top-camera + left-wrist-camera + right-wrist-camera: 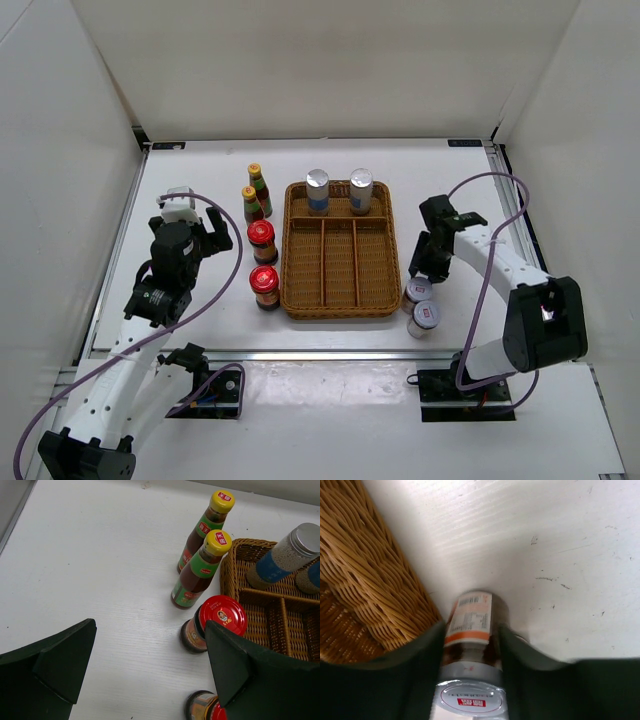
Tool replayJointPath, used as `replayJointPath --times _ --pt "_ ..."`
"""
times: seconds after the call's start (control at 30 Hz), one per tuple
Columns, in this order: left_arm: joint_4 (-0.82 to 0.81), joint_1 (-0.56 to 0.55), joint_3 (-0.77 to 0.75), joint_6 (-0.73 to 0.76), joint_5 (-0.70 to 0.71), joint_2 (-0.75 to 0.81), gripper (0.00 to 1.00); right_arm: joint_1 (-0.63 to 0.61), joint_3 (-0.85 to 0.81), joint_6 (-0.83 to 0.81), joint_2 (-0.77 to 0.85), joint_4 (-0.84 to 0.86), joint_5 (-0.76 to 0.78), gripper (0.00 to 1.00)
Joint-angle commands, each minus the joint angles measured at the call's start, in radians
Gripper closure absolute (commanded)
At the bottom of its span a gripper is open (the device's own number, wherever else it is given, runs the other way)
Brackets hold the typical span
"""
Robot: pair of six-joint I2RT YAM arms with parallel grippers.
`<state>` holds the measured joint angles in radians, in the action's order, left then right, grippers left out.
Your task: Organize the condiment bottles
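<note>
- White bench [200,200] inside plain walls; wicker tray [284,250] at centre, with 2 silver-capped bottles [318,190] upright in its far compartment, apparently paired by kind.
- Right tool [470,626]: arm folded low, wrist pitched downward. Its fingers flank 1 white-lidded jar [470,607] beside the tray wall and lie close against its sides; a firm pinch cannot be confirmed.
- Second white-lidded jar [425,316]: just behind that tool, toward its base.
- Left tool [150,625]: spread, empty, hovering. 2 red-lidded jars [220,617] sit at its right finger and 2 yellow-capped bottles [205,565] stand ahead, probably next in line.

Bright even overhead light, soft shadows, rt wrist close-up blurry
</note>
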<state>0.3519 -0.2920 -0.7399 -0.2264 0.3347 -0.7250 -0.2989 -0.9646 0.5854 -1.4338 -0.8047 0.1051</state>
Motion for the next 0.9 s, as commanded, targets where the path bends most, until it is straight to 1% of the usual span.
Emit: replayJointPath --times 0.0,0.1,0.17,0.2,0.23,0.27,0.3,0.37,0.4,0.43,0.53,0.67,0.87 --pt "0.007 -0.006 -0.035 -0.002 0.010 0.007 0.00 0.017 0.003 0.028 0.042 -0.005 0.025 0.56" --pt "0.007 -0.006 -0.035 -0.002 0.010 0.007 0.00 0.017 -0.006 0.028 0.090 -0.030 0.071 0.65" --pt "0.007 -0.006 -0.035 -0.002 0.010 0.007 0.00 0.017 -0.019 0.028 0.105 -0.050 0.094 0.65" --pt "0.007 -0.006 -0.035 -0.002 0.010 0.007 0.00 0.017 -0.028 0.028 0.105 -0.050 0.105 0.62" --pt "0.007 -0.006 -0.035 -0.002 0.010 0.007 0.00 0.017 -0.042 0.028 0.114 -0.060 0.105 0.54" --pt "0.007 -0.006 -0.035 -0.002 0.010 0.007 0.00 0.017 -0.042 0.028 0.115 -0.073 0.105 0.44" --pt "0.007 -0.006 -0.035 -0.002 0.010 0.007 0.00 0.017 -0.051 0.028 0.128 -0.073 0.116 0.30" --pt "0.007 -0.006 -0.035 -0.002 0.010 0.007 0.00 0.017 -0.051 0.019 0.147 -0.073 0.116 0.19" --pt "0.007 -0.006 -0.035 -0.002 0.010 0.007 0.00 0.017 -0.051 0.019 0.156 -0.073 0.107 0.17" --pt "0.007 -0.006 -0.035 -0.002 0.010 0.007 0.00 0.017 -0.051 0.019 0.167 -0.073 0.107 0.16" --pt "0.007 -0.006 -0.035 -0.002 0.010 0.007 0.00 0.017 -0.042 0.019 0.167 -0.073 0.074 0.16" --pt "0.007 -0.006 -0.035 -0.002 0.010 0.007 0.00 0.017 0.009 0.019 0.200 -0.062 0.013 0.16" --pt "0.007 -0.006 -0.035 -0.002 0.001 0.007 0.00 -0.015 0.052 0.019 0.225 -0.062 0.001 0.14"
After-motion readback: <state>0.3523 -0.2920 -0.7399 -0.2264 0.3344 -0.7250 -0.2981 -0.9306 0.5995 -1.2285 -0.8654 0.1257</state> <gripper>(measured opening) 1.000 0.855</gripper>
